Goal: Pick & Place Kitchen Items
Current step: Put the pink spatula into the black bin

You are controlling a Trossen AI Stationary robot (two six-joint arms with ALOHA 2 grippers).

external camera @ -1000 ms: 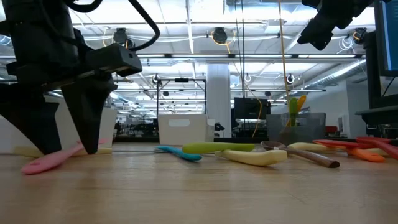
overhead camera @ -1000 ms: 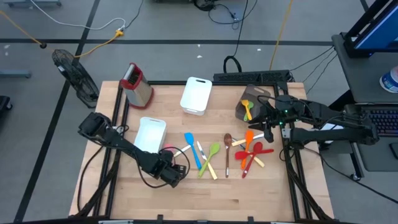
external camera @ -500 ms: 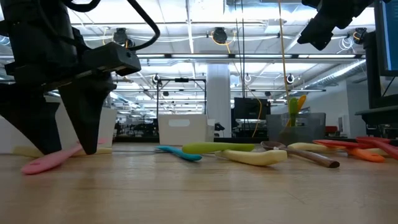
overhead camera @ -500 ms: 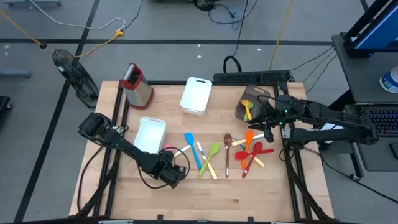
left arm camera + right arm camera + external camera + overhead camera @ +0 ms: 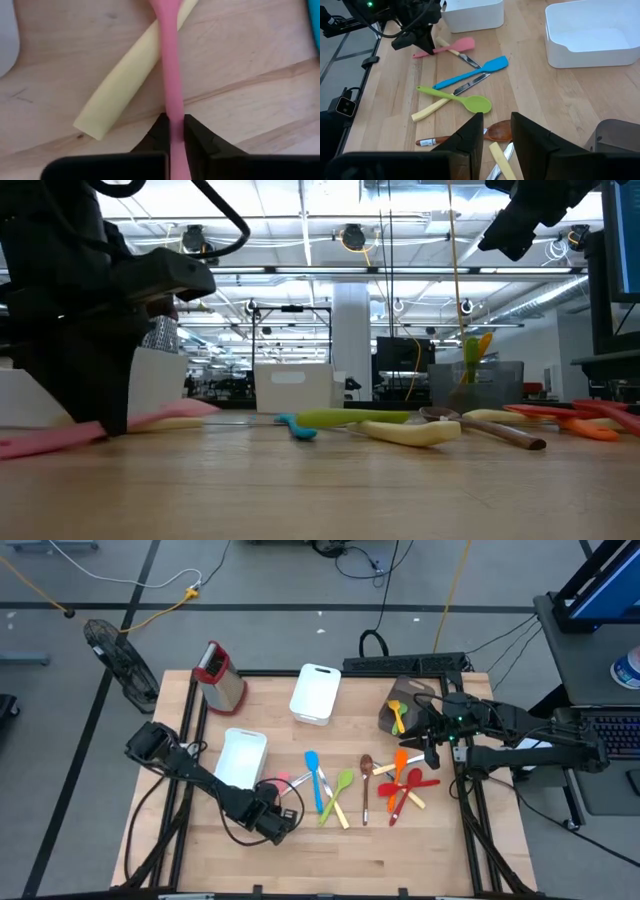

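Note:
A pink spatula (image 5: 451, 47) lies across a cream-handled knife (image 5: 117, 92) near the white tray (image 5: 240, 756) on the left. My left gripper (image 5: 276, 812) points steeply down and is shut on the spatula. To its right lie a blue spatula (image 5: 317, 780), a green spoon (image 5: 341, 784), a wooden spoon (image 5: 366, 780), and red and orange utensils (image 5: 406, 780). My right gripper (image 5: 496, 136) hangs raised over the table's right side, open with nothing between its fingers. My left gripper pinches the pink spatula's handle (image 5: 172, 112) between its two fingers (image 5: 160, 132), which come from above and lie across it. The blade end (image 5: 182, 410) rests over the cream handle. The handle end (image 5: 40, 442) lies low by the table.
A second white tray (image 5: 316, 692) and a metal grater with a red top (image 5: 220, 676) stand at the far side. A dark holder (image 5: 402, 708) with yellow and green utensils stands at the far right. Bare wood lies along the near edge.
My left gripper has shut on the pink spatula's handle without changing place. The spatula has swung, so its blade now shows beside the tray. The blue spatula has been turned a little, its blade toward the right.

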